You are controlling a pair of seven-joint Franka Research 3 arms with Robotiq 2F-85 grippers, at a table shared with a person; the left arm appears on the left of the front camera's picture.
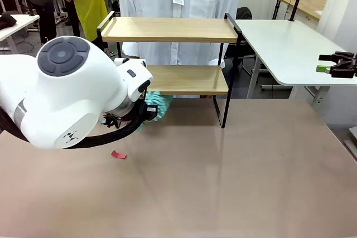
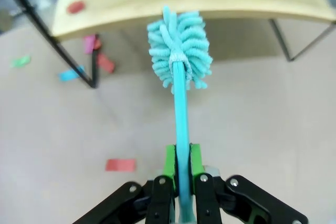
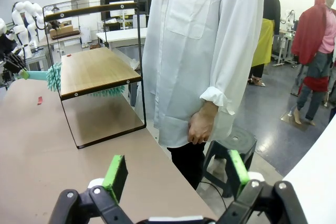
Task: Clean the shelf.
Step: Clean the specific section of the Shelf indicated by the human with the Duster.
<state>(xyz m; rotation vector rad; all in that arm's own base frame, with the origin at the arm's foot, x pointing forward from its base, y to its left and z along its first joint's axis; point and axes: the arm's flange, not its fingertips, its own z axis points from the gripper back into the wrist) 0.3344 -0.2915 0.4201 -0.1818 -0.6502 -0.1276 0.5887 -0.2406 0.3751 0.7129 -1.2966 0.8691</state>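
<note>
Two light wooden boards in a thin black metal frame, the small shelf (image 1: pixel 167 29), stood at the upper middle of the front view, on the far part of the wide beige table (image 1: pixel 234 182). The left gripper (image 2: pixel 179 156), at the bottom of its wrist view, had its jaws pinching the slim handle of a teal fluffy microfibre duster (image 2: pixel 181 51). The head lay at the front edge of the lower board, but I could not tell whether it touched. The right gripper (image 3: pixel 176 174) hung with its jaws spread wide and nothing between them, at the right edge of the front view.

By my reading the cleaning was partly done. One small red paper scrap (image 2: pixel 76 7) lay on the lower board at the upper left of the left wrist view and needed sweeping off. Several coloured scraps (image 2: pixel 90 41) lay on the table beneath that end, and a red strip (image 1: pixel 118 154) lay nearer the robot; they were probably brushed down. The upper board looked bare — the lower held only that one scrap.
</note>
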